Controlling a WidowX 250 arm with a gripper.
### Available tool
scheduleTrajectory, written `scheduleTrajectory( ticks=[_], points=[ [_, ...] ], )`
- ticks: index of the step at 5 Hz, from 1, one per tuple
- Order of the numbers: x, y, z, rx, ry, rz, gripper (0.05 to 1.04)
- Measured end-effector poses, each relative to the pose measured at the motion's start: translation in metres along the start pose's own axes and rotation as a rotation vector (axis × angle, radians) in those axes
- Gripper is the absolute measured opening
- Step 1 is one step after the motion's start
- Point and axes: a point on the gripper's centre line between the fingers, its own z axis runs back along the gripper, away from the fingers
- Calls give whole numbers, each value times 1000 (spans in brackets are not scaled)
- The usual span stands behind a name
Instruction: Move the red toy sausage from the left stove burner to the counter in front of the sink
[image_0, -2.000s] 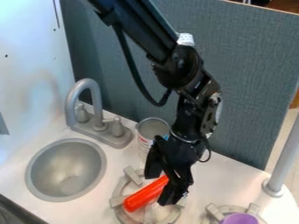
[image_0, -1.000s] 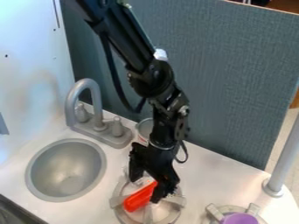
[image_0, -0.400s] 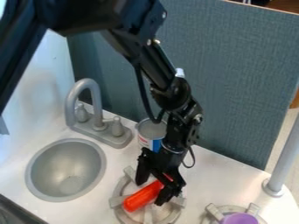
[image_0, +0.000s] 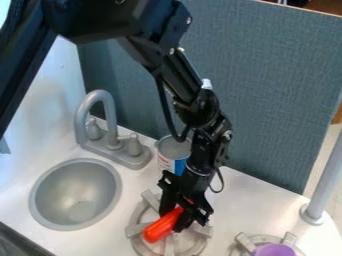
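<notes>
The black gripper (image_0: 172, 220) hangs down over the left stove burner (image_0: 138, 240), with its fingers shut on an orange-red, rounded, elongated object (image_0: 159, 229). That object lies at a slant across the burner, its wide end toward the lower left. Its other end is partly hidden between and behind the fingers. Just behind the gripper stands an open can (image_0: 174, 149) with a white and blue label, partly covered by the arm.
A round grey sink (image_0: 75, 195) with a grey faucet (image_0: 100, 100) is at the left. At the lower right, a purple object (image_0: 274, 250) sits on a second burner. A grey pole (image_0: 324, 180) stands at the right edge, and a blue-grey panel (image_0: 280, 100) rises behind.
The gripper moved left and then partly back right over the burner, while the upper arm swung into view at upper left. Lately its fingers have closed on the orange-red object.
</notes>
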Motion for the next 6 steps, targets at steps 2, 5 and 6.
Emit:
scheduleTrajectory(
  ticks=[2,5,6],
  points=[
    [-31,-8,22,-64,-37,81,545],
    [-85,34,25,-147,2,502,544],
    [-92,52,11,-140,26,555,544]
  ],
)
